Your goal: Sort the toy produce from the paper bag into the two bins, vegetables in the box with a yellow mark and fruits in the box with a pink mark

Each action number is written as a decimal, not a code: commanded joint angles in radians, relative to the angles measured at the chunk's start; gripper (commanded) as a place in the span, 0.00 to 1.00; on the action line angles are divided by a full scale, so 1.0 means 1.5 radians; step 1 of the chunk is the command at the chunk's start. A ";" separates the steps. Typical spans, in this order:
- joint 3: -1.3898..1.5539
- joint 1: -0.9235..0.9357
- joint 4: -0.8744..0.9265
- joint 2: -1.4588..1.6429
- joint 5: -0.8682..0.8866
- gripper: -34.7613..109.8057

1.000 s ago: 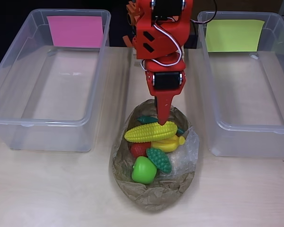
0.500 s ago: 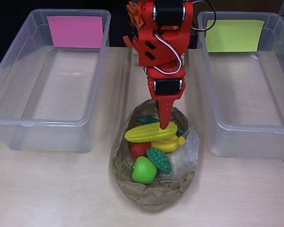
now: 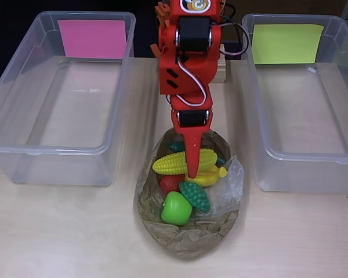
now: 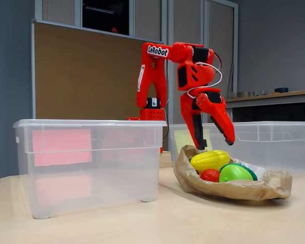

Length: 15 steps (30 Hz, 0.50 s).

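A crumpled brown paper bag (image 3: 188, 240) (image 4: 254, 189) lies open on the table between two clear bins. It holds a yellow corn cob (image 3: 182, 162) (image 4: 209, 159), a yellow banana (image 3: 209, 175), a red fruit (image 3: 169, 183) (image 4: 210, 175), a green apple-like piece (image 3: 176, 208) (image 4: 235, 173) and a dark green bumpy piece (image 3: 195, 196). My red gripper (image 3: 192, 169) (image 4: 214, 142) hangs open just above the corn, its fingers spread in the fixed view and holding nothing. The bin with the pink mark (image 3: 93, 38) (image 4: 61, 146) is empty, as is the bin with the yellow mark (image 3: 287, 43).
The pink-marked bin's rim (image 3: 52, 152) is left of the bag in the overhead view, the yellow-marked bin's rim (image 3: 301, 156) right of it. Bare table lies in front of the bag. The arm's base (image 4: 152, 109) stands behind, between the bins.
The gripper has moved forward and slightly left in the overhead view, so its tip now lies over the corn cob instead of at its back edge. The produce has not moved.
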 commanded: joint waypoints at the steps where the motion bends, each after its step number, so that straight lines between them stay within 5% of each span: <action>1: 0.021 0.001 -0.026 -0.009 -0.004 0.49; 15: -0.014 0.006 -0.027 -0.045 0.018 0.35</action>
